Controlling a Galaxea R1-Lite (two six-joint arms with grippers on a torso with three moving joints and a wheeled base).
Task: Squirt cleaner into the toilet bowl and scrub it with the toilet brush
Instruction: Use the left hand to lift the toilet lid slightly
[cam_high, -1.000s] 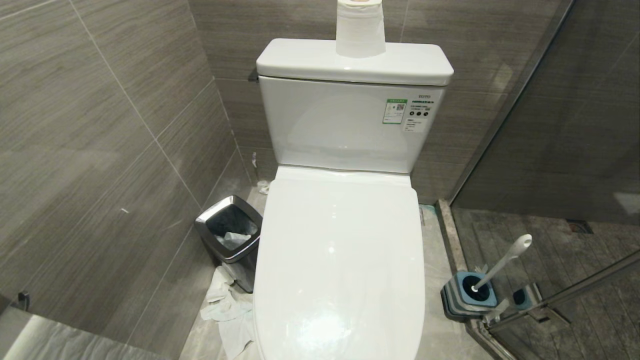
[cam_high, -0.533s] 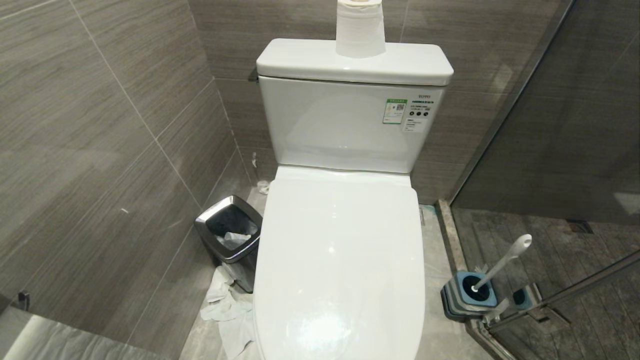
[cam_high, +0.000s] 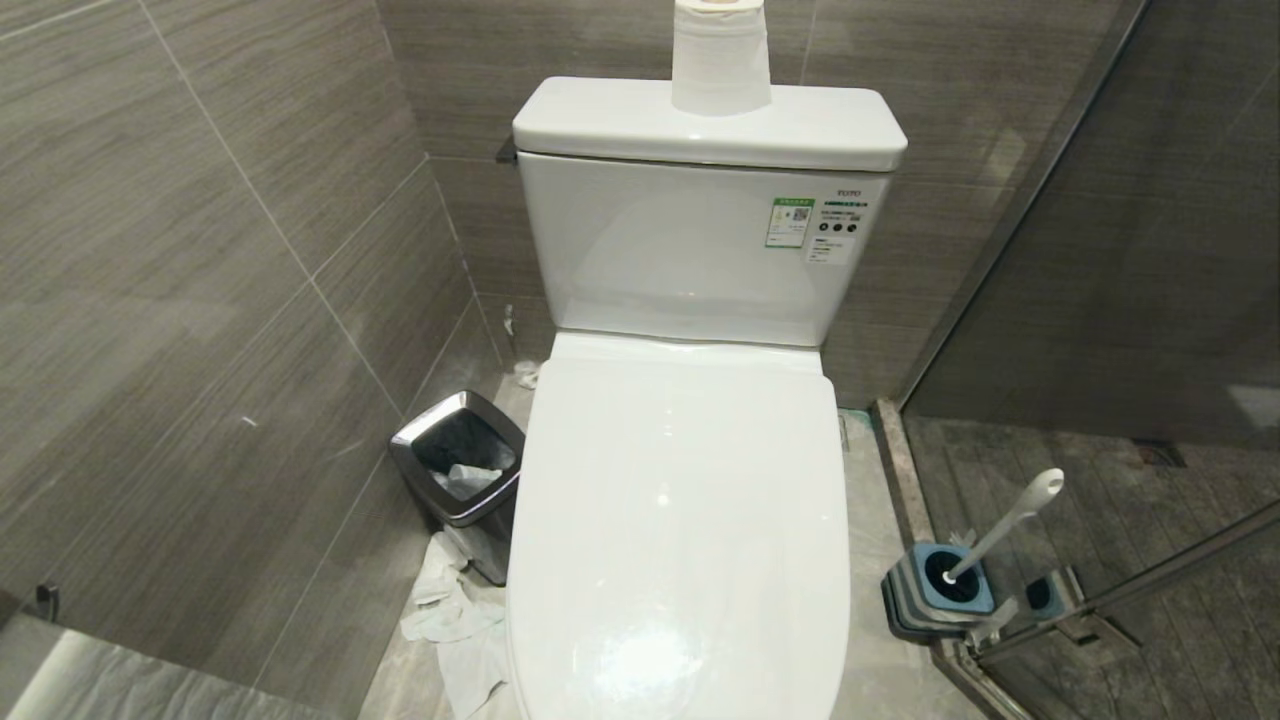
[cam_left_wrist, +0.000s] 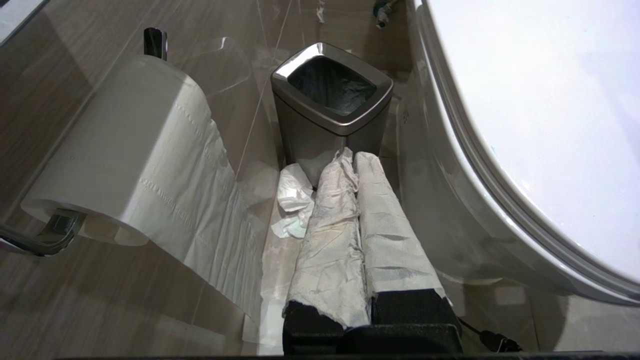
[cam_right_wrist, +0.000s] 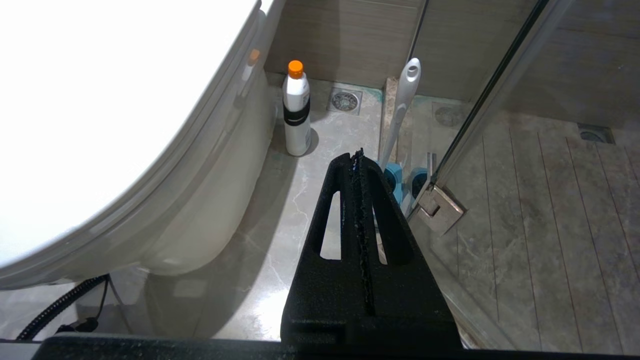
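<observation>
The toilet bowl (cam_high: 680, 520) stands in the middle with its white lid down, so its inside is hidden. To its right the toilet brush (cam_high: 1005, 525) leans in a blue-and-grey holder (cam_high: 935, 590) by the shower door. In the right wrist view a white cleaner bottle (cam_right_wrist: 296, 112) with an orange cap stands on the floor beside the bowl, and the brush handle (cam_right_wrist: 402, 105) rises further on. My right gripper (cam_right_wrist: 357, 155) is shut and empty, low beside the bowl. My left gripper (cam_left_wrist: 350, 156), its fingers wrapped in white paper, is shut and empty on the other side.
A steel bin (cam_high: 460, 470) with a black liner stands left of the toilet, with crumpled tissue (cam_high: 460, 620) on the floor before it. A paper roll (cam_high: 720, 55) sits on the tank. A wall-mounted toilet roll (cam_left_wrist: 130, 155) hangs near my left gripper. The glass shower door (cam_high: 1100, 250) and its hinge (cam_right_wrist: 442, 210) bound the right.
</observation>
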